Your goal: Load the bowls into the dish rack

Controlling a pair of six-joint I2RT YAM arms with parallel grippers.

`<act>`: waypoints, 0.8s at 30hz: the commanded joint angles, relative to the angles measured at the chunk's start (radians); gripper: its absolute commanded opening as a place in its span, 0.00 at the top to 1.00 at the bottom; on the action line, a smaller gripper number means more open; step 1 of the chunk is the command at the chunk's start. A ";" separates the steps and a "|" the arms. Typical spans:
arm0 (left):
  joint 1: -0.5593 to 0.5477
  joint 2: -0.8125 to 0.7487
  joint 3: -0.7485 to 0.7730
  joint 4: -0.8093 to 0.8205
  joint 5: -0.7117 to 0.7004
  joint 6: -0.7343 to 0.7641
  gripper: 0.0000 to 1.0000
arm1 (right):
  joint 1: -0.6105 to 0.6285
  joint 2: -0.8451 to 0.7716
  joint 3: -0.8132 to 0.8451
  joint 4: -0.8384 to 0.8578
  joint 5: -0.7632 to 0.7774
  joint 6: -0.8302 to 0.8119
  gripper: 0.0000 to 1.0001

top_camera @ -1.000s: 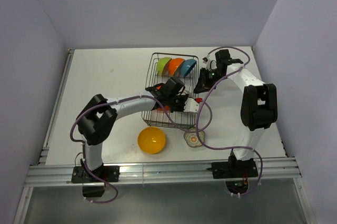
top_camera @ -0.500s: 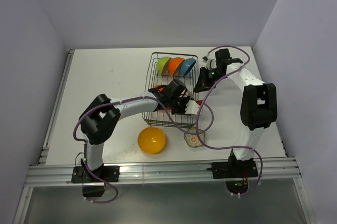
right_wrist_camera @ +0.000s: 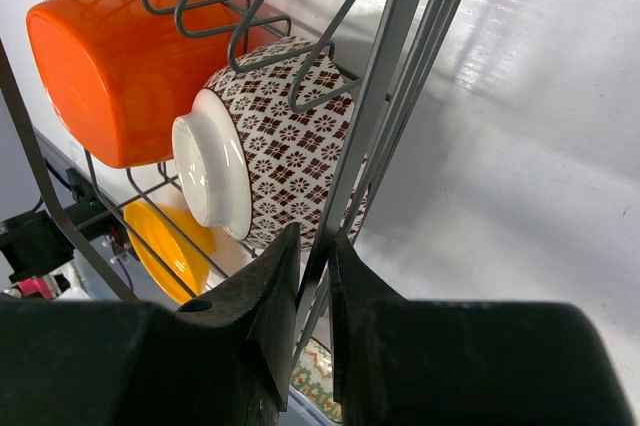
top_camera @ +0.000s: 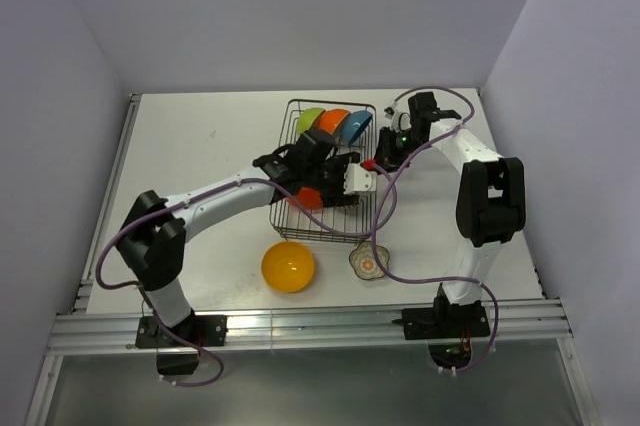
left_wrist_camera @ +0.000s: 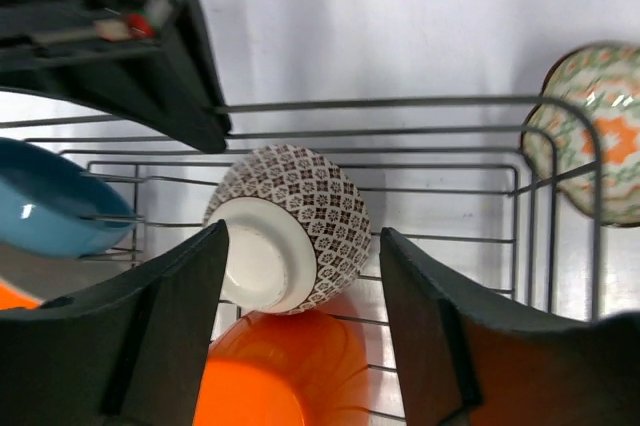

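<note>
Left jaws gape empty over the patterned bowl; right jaws pinch the dish rack wire beside it.

We are seeing the dish rack as thin dark metal wire, smooth with a dull sheen. We are reading the orange bowl as glossy and smooth, the patterned bowl as glazed with a plain white foot, and the table as matt white.
</note>
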 commanded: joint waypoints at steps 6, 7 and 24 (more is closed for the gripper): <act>0.069 -0.203 0.026 -0.061 0.089 -0.185 0.23 | 0.008 -0.035 0.067 0.035 -0.026 -0.041 0.66; 0.081 -0.225 0.017 -0.067 0.101 -0.202 0.22 | 0.006 -0.037 0.069 0.036 -0.025 -0.040 0.61; 0.378 -0.794 -0.466 -0.493 0.253 0.201 0.15 | 0.008 -0.161 0.119 0.056 -0.014 -0.023 0.12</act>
